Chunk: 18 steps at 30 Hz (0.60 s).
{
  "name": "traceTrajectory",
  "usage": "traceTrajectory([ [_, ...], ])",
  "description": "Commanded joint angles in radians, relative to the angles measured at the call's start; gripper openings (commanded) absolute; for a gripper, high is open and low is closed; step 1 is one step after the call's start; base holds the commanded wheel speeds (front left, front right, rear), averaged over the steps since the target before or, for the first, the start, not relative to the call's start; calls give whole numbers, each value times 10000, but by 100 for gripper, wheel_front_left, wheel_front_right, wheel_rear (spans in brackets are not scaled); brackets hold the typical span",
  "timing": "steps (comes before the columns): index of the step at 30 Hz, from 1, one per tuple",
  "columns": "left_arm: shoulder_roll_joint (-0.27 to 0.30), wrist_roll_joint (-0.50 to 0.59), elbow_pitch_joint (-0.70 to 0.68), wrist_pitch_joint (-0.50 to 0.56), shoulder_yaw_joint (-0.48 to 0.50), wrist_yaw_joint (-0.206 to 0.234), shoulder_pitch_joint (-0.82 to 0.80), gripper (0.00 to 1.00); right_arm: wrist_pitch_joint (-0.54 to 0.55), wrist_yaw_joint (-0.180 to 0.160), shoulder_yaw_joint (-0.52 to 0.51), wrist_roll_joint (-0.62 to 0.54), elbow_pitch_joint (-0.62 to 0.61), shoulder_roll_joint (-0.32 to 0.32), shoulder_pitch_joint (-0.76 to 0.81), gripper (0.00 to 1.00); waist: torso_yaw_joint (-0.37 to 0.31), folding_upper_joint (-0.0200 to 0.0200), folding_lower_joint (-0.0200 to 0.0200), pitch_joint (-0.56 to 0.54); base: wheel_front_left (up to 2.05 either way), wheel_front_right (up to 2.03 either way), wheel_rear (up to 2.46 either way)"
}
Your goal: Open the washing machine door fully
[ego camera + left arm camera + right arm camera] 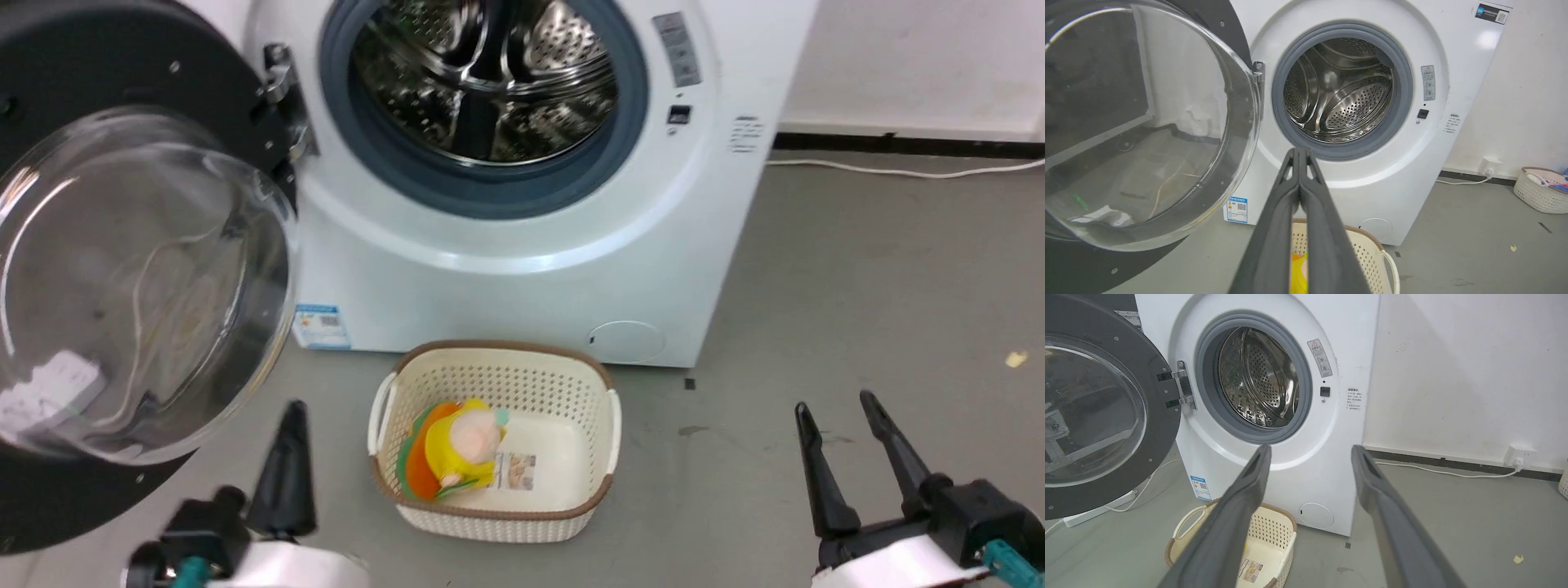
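The washing machine is a white front-loader whose steel drum stands exposed inside a grey gasket. Its door, a black disc with a bulging clear glass bowl, is swung out wide to the left on its metal hinge. My left gripper is shut with nothing in it, low at the left, just right of the door's lower rim and apart from it. My right gripper stands open and empty at the lower right, over the bare floor.
A cream perforated basket with a yellow and orange soft toy sits on the grey floor before the machine. Another basket stands by the wall at the right. A white cable runs along the skirting to a socket.
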Motion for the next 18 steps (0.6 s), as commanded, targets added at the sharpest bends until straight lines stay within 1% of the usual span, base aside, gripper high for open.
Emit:
traceTrajectory([
  [1, -57, 195, -51, -52, -105, -60, 183, 0, -43, 8, 42, 38, -30, 59, 164, 100, -194, 0, 2, -137, 0, 0, 0],
  [4, -240, 389, 51, -52, -334, -110, 377, 0, -44, 8, 99, 65, -7, 69, 295, 100, -280, 0, 2, -179, 0, 0, 0],
  [5, -284, 441, 105, -52, -372, -97, 419, 26, -44, 8, 120, 79, 11, 71, 328, 100, -299, 0, 2, -193, 0, 0, 0],
  [6, -309, 504, 192, -52, -406, -78, 461, 100, -44, 8, 148, 119, 36, 72, 359, 100, -314, 0, 2, -209, 0, 0, 0],
  [9, -345, 728, 578, -52, -618, -115, 555, 100, -44, 8, 262, 241, 170, 75, 431, 100, -351, 0, 2, -269, 0, 0, 0],
  [12, -333, 954, 761, -52, -737, -61, 595, 100, -44, 8, 319, 283, 250, 76, 427, 100, -374, 0, 2, -301, 0, 0, 0],
  [18, -345, 1035, 1023, -52, -747, -199, 468, 100, -45, 8, 330, 335, 392, 76, 425, 100, -341, 0, 2, -327, 0, 0, 0],
])
